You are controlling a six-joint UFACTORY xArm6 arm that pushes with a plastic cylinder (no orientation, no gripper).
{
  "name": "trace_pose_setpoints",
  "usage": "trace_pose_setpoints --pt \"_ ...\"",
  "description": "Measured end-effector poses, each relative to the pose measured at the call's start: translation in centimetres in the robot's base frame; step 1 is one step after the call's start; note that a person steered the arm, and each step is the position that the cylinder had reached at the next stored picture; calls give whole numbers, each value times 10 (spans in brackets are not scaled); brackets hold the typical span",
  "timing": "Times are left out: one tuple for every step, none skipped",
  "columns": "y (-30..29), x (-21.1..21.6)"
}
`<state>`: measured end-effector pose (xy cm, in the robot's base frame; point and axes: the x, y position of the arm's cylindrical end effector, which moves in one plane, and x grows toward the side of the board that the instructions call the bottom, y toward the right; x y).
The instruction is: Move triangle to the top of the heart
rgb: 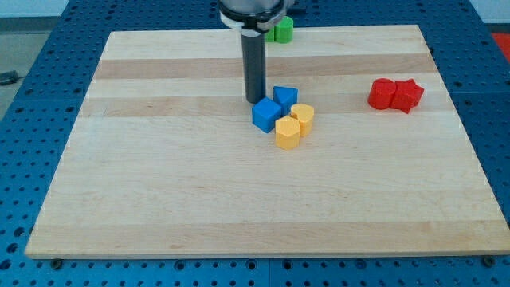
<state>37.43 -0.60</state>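
My tip (254, 100) rests on the board just left of and above a cluster of blocks at the middle. It is close to the blue cube (266, 115) and left of the blue triangle (285, 97); contact cannot be told. The yellow heart (303, 115) lies right of the cube and just below the triangle, touching it. A yellow hexagon block (288, 133) sits at the cluster's lower edge, below the heart.
Two red blocks (395, 94) lie together at the view's right. A green block (280, 30) sits at the board's top edge, partly hidden behind the arm. The wooden board (159, 183) lies on a blue perforated table.
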Motion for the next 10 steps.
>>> trace_pose_setpoints --pt "14 19" --pt "14 20" --pt "14 17" --pt "10 -1" --pt "20 -2" --pt "41 -2" --pt "50 -2" --pt "50 -3" --pt "47 -35" --pt "92 -38"
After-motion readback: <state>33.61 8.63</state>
